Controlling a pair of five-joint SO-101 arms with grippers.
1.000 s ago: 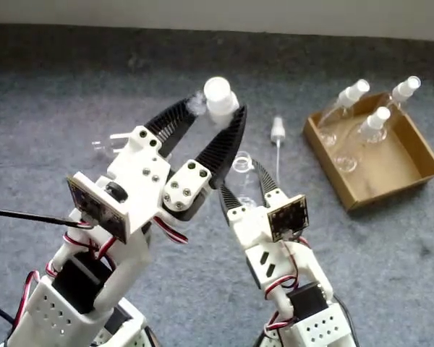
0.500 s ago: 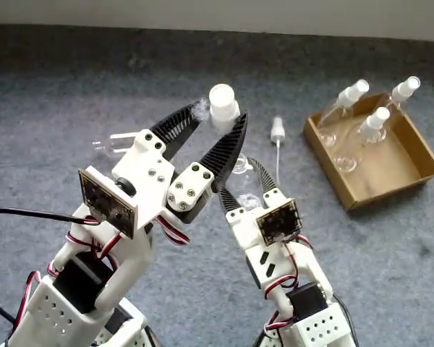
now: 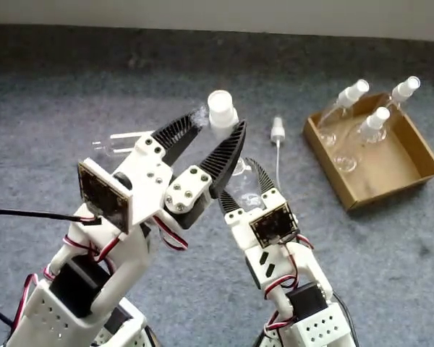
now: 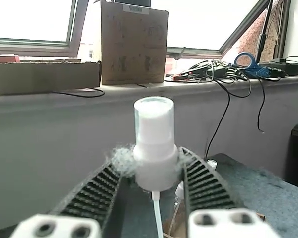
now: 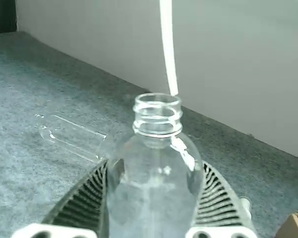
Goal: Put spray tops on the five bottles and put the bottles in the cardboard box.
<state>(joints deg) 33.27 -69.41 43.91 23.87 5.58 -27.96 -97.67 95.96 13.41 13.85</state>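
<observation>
Left claw (image 4: pixel 154 164) pinches a white spray top (image 4: pixel 153 134) by its collar, one finger on each side. The top is upright and lifted off the table, with its thin tube (image 5: pixel 168 49) hanging straight down. Right claw (image 5: pixel 153 181) is closed around an open clear bottle (image 5: pixel 156 148), gripping the body and holding it upright with the neck free above the fingers. The end of the tube sits right at the far rim of the bottle mouth; cannot tell if it is inside yet. In the high view the left claw is above and slightly ahead of the right claw, both near the middle of the grey carpet (image 3: pixel 72 79). A second uncapped bottle (image 3: pixel 119 143) lies on its side on the carpet, out beyond the left arm. A loose spray top (image 3: pixel 277 131) lies flat on the carpet between the claws and the cardboard box (image 3: pixel 412 173). The box sits well off on the right arm's side. It holds three capped bottles (image 3: pixel 365 134) standing inside, two with their tops sticking out over the far edge.
</observation>
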